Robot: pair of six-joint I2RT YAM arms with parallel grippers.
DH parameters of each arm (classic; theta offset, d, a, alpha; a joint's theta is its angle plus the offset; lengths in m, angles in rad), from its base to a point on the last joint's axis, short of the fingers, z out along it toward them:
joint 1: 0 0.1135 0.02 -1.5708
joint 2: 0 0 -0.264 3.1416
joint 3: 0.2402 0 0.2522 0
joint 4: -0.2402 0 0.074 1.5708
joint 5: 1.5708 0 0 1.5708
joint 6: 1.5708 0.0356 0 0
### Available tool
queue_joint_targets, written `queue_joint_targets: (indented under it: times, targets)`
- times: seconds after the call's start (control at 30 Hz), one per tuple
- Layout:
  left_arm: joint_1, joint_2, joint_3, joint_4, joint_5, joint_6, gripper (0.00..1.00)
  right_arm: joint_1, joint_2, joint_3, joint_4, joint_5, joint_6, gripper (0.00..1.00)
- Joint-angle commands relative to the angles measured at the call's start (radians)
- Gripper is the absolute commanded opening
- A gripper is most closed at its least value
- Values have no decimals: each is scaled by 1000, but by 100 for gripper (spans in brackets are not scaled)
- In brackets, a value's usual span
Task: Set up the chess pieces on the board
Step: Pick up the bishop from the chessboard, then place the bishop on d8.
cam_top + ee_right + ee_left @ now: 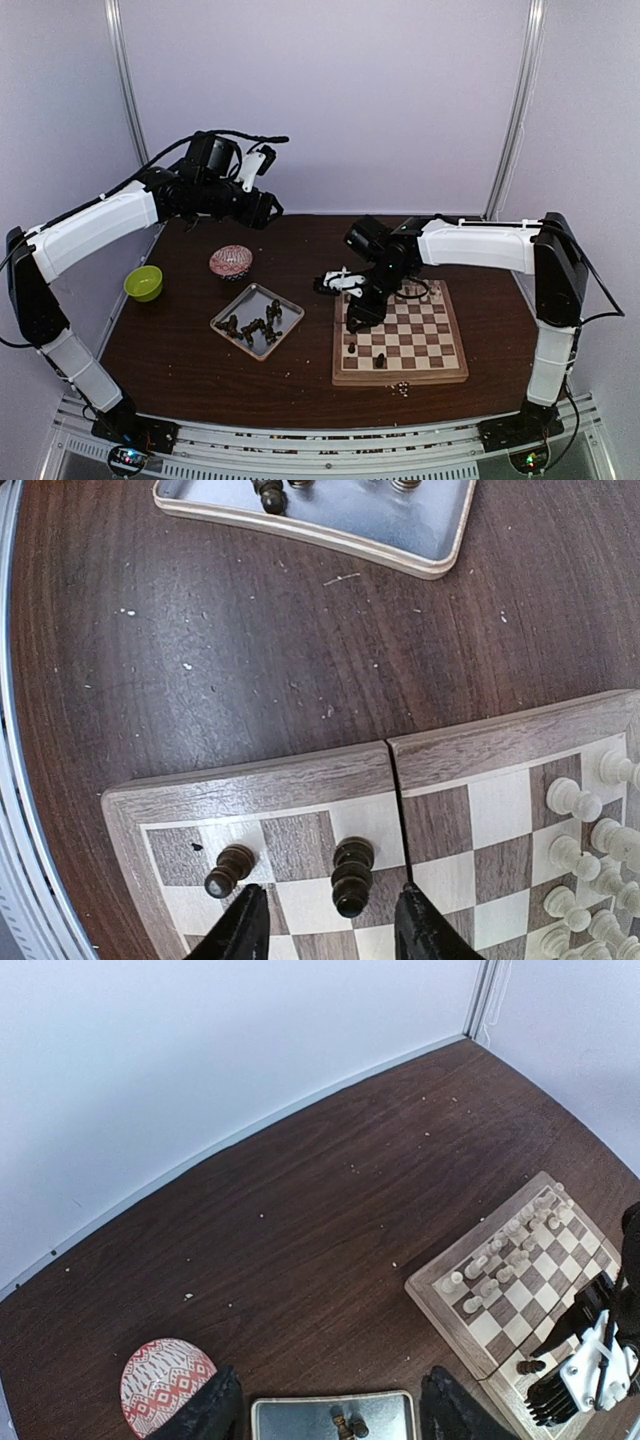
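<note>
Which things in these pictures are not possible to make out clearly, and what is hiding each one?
Top view: the right gripper covers the far left squares of the board.
Top view: the dark pieces in the tray are too small to count or name.
Left wrist view: the bottom edge cuts off most of the tray.
Right wrist view: the top edge cuts the tray; the right edge cuts the cream pieces.
</note>
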Motion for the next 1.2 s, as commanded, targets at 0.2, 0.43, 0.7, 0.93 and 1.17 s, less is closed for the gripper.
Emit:
queue_joint_targets:
  times: [0.2,0.43,0.7,0.93,1.17]
  targets:
    - [-1,5,-2,45,29,-10,63,0,41,25,7,54,24,31]
    - [-1,4,-1,44,33,-11,63,0,39,25,8,55,34,10]
    - [-1,11,0,38,30,-6,63,-51,-77,-47,27,118,32,1]
    - [-1,27,7,26,19,2,63,-182,-308,-234,33,112,21,0]
    - [-1,43,14,18,31,5,63,-203,-523,-465,36,103,-38,0]
